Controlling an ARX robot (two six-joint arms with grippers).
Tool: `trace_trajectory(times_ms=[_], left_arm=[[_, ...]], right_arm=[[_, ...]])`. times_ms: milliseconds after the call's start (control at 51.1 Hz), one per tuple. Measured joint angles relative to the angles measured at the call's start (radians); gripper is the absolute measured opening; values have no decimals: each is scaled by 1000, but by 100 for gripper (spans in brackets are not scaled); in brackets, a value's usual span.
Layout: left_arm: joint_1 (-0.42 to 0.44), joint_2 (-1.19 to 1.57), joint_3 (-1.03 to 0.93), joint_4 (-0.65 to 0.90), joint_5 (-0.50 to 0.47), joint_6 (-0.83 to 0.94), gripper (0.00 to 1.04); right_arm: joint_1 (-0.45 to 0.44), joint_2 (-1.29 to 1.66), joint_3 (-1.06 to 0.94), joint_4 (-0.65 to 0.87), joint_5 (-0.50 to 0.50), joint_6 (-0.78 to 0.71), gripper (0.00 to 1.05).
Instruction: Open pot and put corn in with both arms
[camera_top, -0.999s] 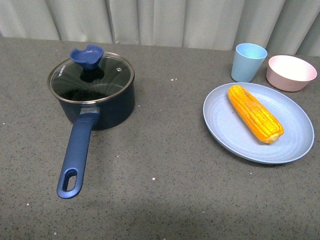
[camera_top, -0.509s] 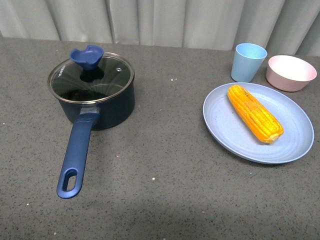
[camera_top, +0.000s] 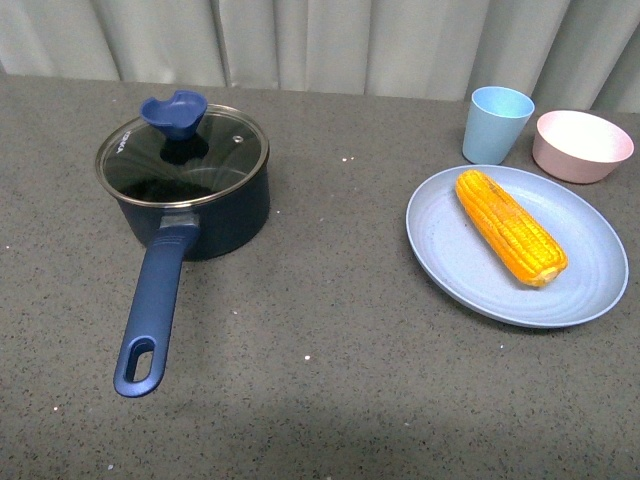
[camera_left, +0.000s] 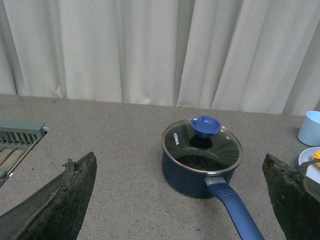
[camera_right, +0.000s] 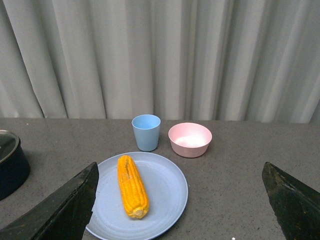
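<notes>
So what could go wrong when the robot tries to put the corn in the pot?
The glass lid is on the pot, and its blue knob is curved, so a grip might slip and drop it. The corn is round and lies loose on the plate, so it could roll away. The pot's long handle sticks out toward the robot, so an arm might bump it.

Staged kitchen setup: pot (camera_top: 232, 214), plate (camera_top: 450, 252) on grey counter (camera_top: 330, 335), curtain backdrop (camera_top: 300, 40).
</notes>
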Motion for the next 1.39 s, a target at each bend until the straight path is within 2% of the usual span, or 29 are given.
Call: trace_trajectory(times_ms=[881, 921, 979, 999, 1058, 1214, 1391], left_arm=[[0, 0, 0, 0, 0, 0, 98], [6, 4, 1, -5, 21, -7, 98], [56, 65, 15, -44, 193, -37, 98], [61, 83, 16, -40, 216, -40, 98], [63, 177, 16, 10, 246, -57, 98], [-2, 487, 58, 253, 192, -92, 98], [-77, 983, 164, 642, 98, -139, 98]], right_arm=[[0, 0, 0, 0, 0, 0, 96], [0, 0, 0, 0, 0, 0, 96], [0, 0, 0, 0, 1, 0, 96], [0, 0, 0, 0, 0, 0, 96], [0, 0, 0, 0, -1, 0, 96], [0, 0, 0, 0, 0, 0, 96], [0, 0, 0, 0, 0, 0, 96]])
